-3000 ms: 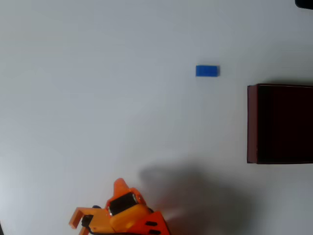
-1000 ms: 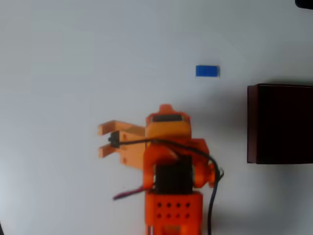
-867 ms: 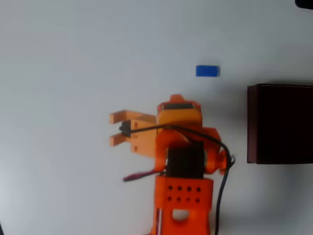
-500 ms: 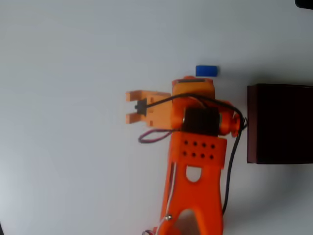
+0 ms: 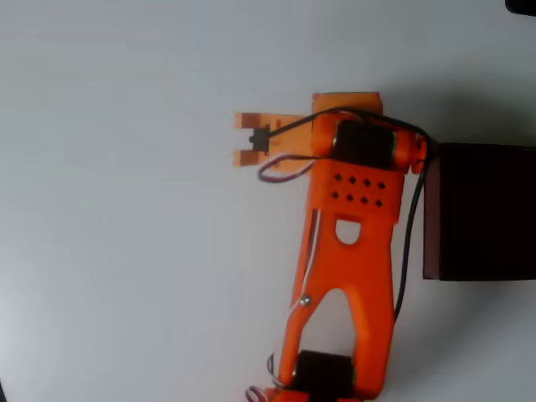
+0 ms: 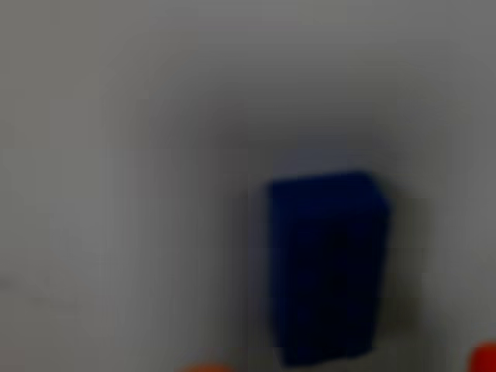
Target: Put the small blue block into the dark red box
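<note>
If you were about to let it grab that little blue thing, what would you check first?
1. Small blue block below the wrist camera: ok, it looms large there, though blurred.
2. Block lying free on the white table, nothing beside it: ok.
3. Fingers astride the block: cannot tell; just orange tips at the wrist view's bottom edge.
4. Fingers open: partly.
5. Dark red box ready to receive: ok, open and near the arm.

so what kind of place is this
Probably a bare robot test bench: a plain white table, an orange arm, a dark red box and a small blue block.
</note>
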Available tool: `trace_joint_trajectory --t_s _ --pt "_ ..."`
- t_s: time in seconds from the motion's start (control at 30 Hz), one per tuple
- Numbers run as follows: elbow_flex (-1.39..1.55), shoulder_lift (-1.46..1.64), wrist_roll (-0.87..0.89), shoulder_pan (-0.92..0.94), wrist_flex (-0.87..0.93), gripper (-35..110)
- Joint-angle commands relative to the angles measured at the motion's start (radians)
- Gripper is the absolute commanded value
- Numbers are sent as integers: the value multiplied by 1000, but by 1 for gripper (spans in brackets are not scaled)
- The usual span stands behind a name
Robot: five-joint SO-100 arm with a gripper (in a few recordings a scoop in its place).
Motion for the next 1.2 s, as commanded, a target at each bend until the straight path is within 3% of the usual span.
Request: trace_joint_trajectory --t_s 0.0,1.17 --pt "-86 -15 17 26 9 16" --pt "-413 -359 -5 64 97 16"
